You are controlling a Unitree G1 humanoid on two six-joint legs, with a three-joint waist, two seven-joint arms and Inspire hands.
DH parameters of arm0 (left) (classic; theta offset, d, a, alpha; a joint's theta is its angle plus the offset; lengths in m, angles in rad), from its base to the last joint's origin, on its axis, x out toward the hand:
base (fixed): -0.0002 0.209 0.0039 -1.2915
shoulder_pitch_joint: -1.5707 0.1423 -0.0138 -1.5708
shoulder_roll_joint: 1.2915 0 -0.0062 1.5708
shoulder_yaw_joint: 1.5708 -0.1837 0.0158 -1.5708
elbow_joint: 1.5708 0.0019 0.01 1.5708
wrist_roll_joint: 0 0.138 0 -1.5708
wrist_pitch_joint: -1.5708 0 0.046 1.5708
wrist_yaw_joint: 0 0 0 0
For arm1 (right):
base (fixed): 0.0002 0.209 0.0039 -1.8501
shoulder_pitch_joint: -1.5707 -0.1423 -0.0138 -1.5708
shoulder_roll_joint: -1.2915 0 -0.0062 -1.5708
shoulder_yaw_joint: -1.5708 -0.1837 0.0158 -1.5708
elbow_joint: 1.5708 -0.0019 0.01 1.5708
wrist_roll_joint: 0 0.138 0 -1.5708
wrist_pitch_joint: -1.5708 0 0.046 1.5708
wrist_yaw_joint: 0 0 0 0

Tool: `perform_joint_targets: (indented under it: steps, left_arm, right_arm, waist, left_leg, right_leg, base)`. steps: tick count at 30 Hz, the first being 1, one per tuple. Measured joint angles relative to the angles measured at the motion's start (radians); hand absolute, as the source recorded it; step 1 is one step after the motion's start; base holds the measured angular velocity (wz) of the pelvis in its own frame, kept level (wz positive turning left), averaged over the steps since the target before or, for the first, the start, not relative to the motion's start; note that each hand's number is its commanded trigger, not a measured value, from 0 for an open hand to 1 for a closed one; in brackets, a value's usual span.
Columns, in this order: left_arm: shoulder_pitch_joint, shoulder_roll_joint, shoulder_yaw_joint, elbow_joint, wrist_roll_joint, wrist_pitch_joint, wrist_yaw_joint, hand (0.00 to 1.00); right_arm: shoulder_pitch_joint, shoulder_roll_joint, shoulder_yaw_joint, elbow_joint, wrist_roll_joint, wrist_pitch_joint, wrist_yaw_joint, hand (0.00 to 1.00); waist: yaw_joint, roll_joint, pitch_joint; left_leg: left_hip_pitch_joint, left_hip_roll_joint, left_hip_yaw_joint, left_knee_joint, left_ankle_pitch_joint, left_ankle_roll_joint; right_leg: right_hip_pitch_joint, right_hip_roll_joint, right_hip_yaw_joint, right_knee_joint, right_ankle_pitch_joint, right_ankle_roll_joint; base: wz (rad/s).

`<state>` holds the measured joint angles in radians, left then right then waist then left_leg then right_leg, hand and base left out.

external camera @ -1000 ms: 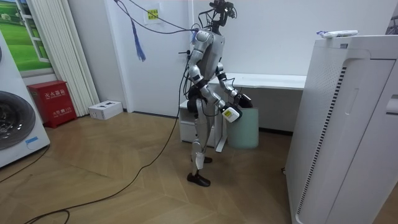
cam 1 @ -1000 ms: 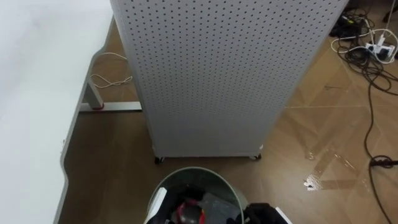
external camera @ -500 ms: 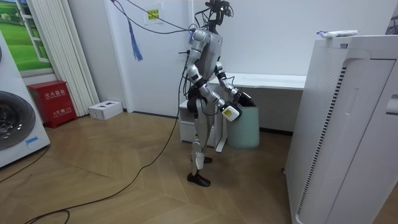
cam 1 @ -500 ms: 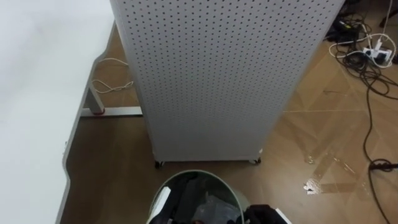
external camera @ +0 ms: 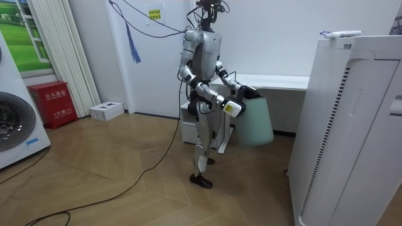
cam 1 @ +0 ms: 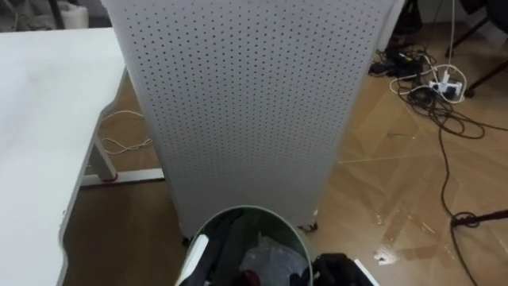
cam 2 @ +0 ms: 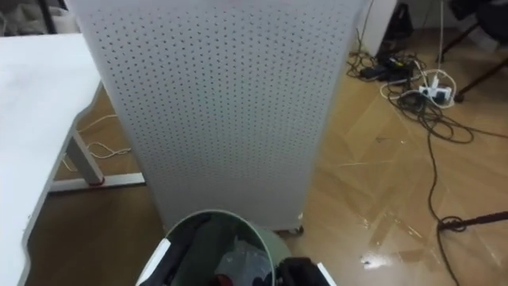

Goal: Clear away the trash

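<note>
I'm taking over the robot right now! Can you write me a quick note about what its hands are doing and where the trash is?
Right hand: on the right side of the green bin; grip can't be seen.
Left hand: at the bin's left rim; grip can't be seen either.
Things: the garbage lies inside the bin. The room view shows the bin held up off the floor and tilted, in front of the robot. Ahead stands a white perforated cabinet, with a white desk on the robot's left.
Done: garbage is in the bin and the bin is picked up.
Left: probably carrying it away and setting it down.
</note>
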<state>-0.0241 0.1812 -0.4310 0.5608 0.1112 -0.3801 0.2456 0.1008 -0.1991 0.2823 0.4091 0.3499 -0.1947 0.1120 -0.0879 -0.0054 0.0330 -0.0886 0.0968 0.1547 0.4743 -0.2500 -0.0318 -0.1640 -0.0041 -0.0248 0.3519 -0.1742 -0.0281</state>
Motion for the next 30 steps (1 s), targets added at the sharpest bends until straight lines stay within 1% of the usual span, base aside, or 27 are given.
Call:
perform_joint_targets:
  steps: [1, 2, 3, 4, 5, 6, 9, 11, 12, 13, 14, 15, 16, 18, 20, 25, 28, 29, 30]
  left_arm:
    - [0.000, -0.003, 0.006, 0.000, 0.000, -0.001, 0.000, 0.00]
    - [0.003, -0.005, 0.020, -0.001, 0.001, -0.005, 0.000, 0.00]
    - [0.003, -0.006, 0.031, -0.002, 0.001, -0.011, 0.000, 0.00]
    - [0.003, -0.006, 0.035, -0.005, 0.000, -0.012, 0.000, 0.00]
    - [0.002, -0.006, 0.037, -0.013, 0.000, -0.013, 0.000, 0.00]
    - [0.003, -0.006, 0.036, -0.023, -0.001, -0.013, 0.000, 0.00]
    - [0.001, -0.006, 0.037, -0.037, 0.000, -0.013, -0.001, 0.00]
    - [0.001, -0.002, 0.037, -0.041, -0.001, -0.013, -0.003, 0.00]
    - [0.001, 0.000, 0.037, -0.042, -0.001, -0.013, -0.008, 0.00]
    - [0.001, 0.002, 0.038, -0.044, -0.001, -0.013, -0.012, 0.00]
    - [0.008, 0.005, 0.041, -0.053, -0.001, -0.013, -0.018, 0.00]
    - [0.021, 0.006, 0.052, -0.067, -0.002, -0.013, -0.023, 0.00]
    - [0.029, 0.006, 0.058, -0.075, -0.001, -0.014, -0.023, 0.00]
    - [0.046, 0.007, 0.078, -0.097, -0.001, -0.014, -0.023, 0.00]
    - [0.046, 0.010, 0.089, -0.111, -0.001, -0.014, -0.022, 0.00]
    - [0.045, 0.011, 0.125, -0.141, -0.002, -0.017, -0.016, 0.00]
    - [0.053, 0.010, 0.149, -0.150, -0.003, -0.017, -0.015, 0.00]
    - [0.059, 0.010, 0.155, -0.150, -0.012, -0.017, -0.012, 0.00]
    - [0.067, 0.010, 0.156, -0.150, -0.023, -0.017, -0.008, 0.00]
  right_arm:
    - [0.000, -0.005, -0.001, 0.000, 0.000, 0.000, -0.001, 1.00]
    - [-0.002, -0.012, -0.001, -0.002, 0.000, 0.000, -0.002, 1.00]
    - [-0.002, -0.010, -0.001, -0.014, 0.000, 0.000, -0.005, 1.00]
    - [-0.003, -0.014, -0.002, -0.020, 0.000, 0.000, -0.006, 1.00]
    - [-0.003, -0.016, -0.014, -0.022, 0.000, 0.000, -0.007, 1.00]
    - [0.000, -0.021, -0.028, -0.022, 0.000, 0.000, -0.008, 1.00]
    - [0.002, -0.035, -0.032, -0.022, 0.001, 0.000, -0.011, 1.00]
    - [0.003, -0.038, -0.032, -0.022, 0.002, 0.000, -0.011, 1.00]
    - [0.006, -0.037, -0.032, -0.022, 0.003, 0.000, -0.010, 1.00]
    - [0.009, -0.036, -0.032, -0.022, 0.005, 0.000, -0.009, 1.00]
    - [0.014, -0.036, -0.033, -0.022, 0.005, 0.000, -0.005, 1.00]
    - [0.020, -0.036, -0.034, -0.022, 0.005, 0.000, 0.001, 1.00]
    - [0.021, -0.036, -0.034, -0.022, 0.006, 0.000, 0.002, 1.00]
    - [0.022, -0.037, -0.033, -0.022, 0.017, 0.000, 0.004, 1.00]
    - [0.022, -0.038, -0.033, -0.022, 0.018, 0.000, 0.004, 1.00]
    - [0.022, -0.038, -0.031, -0.022, 0.018, 0.000, 0.002, 1.00]
    - [0.022, -0.037, -0.031, -0.022, 0.019, 0.000, 0.014, 1.00]
    - [0.022, -0.037, -0.031, -0.022, 0.022, 0.000, 0.018, 1.00]
    - [0.022, -0.037, -0.031, -0.022, 0.031, 0.000, 0.023, 1.00]
  waist:
    - [0.006, 0.002, -0.0012]
    - [0.013, 0.003, -0.0031]
    - [0.012, 0.005, -0.0041]
    - [0.010, 0.006, -0.0051]
    - [0.008, 0.006, -0.0055]
    - [0.007, 0.002, -0.0087]
    - [0.010, -0.004, -0.0136]
    - [0.012, -0.005, -0.0145]
    - [0.015, -0.004, -0.0193]
    - [0.017, -0.004, -0.0208]
    - [0.027, -0.006, -0.0236]
    - [0.034, -0.005, -0.0280]
    - [0.043, -0.005, -0.0281]
    - [0.071, -0.005, -0.0288]
    - [0.078, -0.005, -0.0288]
    - [0.093, -0.006, -0.0281]
    - [0.094, -0.014, -0.0236]
    - [0.093, -0.018, -0.0213]
    - [0.096, -0.022, -0.0194]
  left_leg:
    - [-0.002, -0.001, -0.015, 0.015, -0.001, -0.001]
    - [-0.006, -0.002, -0.039, 0.029, -0.002, -0.003]
    - [-0.007, -0.009, -0.064, 0.008, -0.007, -0.010]
    - [-0.008, -0.012, -0.074, -0.015, -0.011, -0.013]
    - [-0.006, -0.021, -0.084, -0.066, -0.011, -0.014]
    - [0.000, -0.020, -0.082, -0.079, -0.015, -0.017]
    - [0.019, -0.022, -0.074, -0.115, -0.016, -0.018]
    - [0.028, -0.026, -0.073, -0.127, -0.016, -0.018]
    - [0.035, -0.027, -0.073, -0.137, -0.015, -0.017]
    - [0.039, -0.028, -0.073, -0.140, -0.015, -0.016]
    - [0.050, -0.033, -0.073, -0.151, -0.013, -0.012]
    - [0.059, -0.037, -0.072, -0.159, -0.012, -0.010]
    - [0.066, -0.038, -0.072, -0.166, -0.011, -0.010]
    - [0.085, -0.039, -0.063, -0.187, -0.010, -0.008]
    - [0.085, -0.039, -0.063, -0.195, -0.007, -0.003]
    - [0.098, -0.037, -0.063, -0.208, -0.006, -0.002]
    - [0.100, -0.037, -0.063, -0.210, -0.006, -0.002]
    - [0.100, -0.036, -0.063, -0.210, -0.006, -0.002]
    - [0.100, -0.035, -0.062, -0.209, -0.006, -0.002]
  right_leg:
    - [-0.001, 0.003, 0.014, 0.013, -0.006, -0.004]
    - [-0.004, 0.009, 0.042, 0.035, -0.011, -0.011]
    - [-0.011, 0.019, 0.059, 0.045, -0.013, -0.014]
    - [-0.015, 0.027, 0.071, 0.046, -0.013, -0.015]
    - [-0.020, 0.035, 0.076, 0.046, -0.011, -0.017]
    - [-0.027, 0.041, 0.074, 0.044, -0.011, -0.017]
    - [-0.034, 0.041, 0.075, 0.041, -0.009, -0.014]
    - [-0.030, 0.044, 0.077, 0.035, -0.005, -0.010]
    - [-0.027, 0.047, 0.079, 0.026, 0.001, -0.008]
    - [-0.026, 0.047, 0.081, 0.025, 0.002, -0.007]
    - [-0.025, 0.044, 0.081, 0.026, 0.002, -0.007]
    - [-0.025, 0.041, 0.080, 0.026, 0.003, -0.005]
    - [-0.025, 0.041, 0.081, 0.026, 0.004, -0.003]
    - [-0.026, 0.041, 0.080, 0.020, 0.012, -0.002]
    - [-0.023, 0.041, 0.078, 0.007, 0.020, 0.000]
    - [-0.012, 0.041, 0.068, -0.008, 0.024, 0.000]
    - [-0.014, 0.039, 0.058, -0.008, 0.024, -0.001]
    - [-0.016, 0.037, 0.047, -0.007, 0.024, -0.001]
    - [-0.017, 0.037, 0.045, -0.007, 0.024, -0.001]
  base:
    - [-0.58]
    - [-0.50]
    - [-0.42]
    - [-0.28]
    - [-0.16]
    - [-0.13]
    - [-0.07]
    - [-0.08]
    - [-0.10]
    - [-0.17]
    - [-0.22]
    - [-0.28]
    - [-0.38]
    - [-0.38]
    - [-0.06]
    - [-0.03]
    - [-0.06]
    - [-0.10]
    - [-0.10]
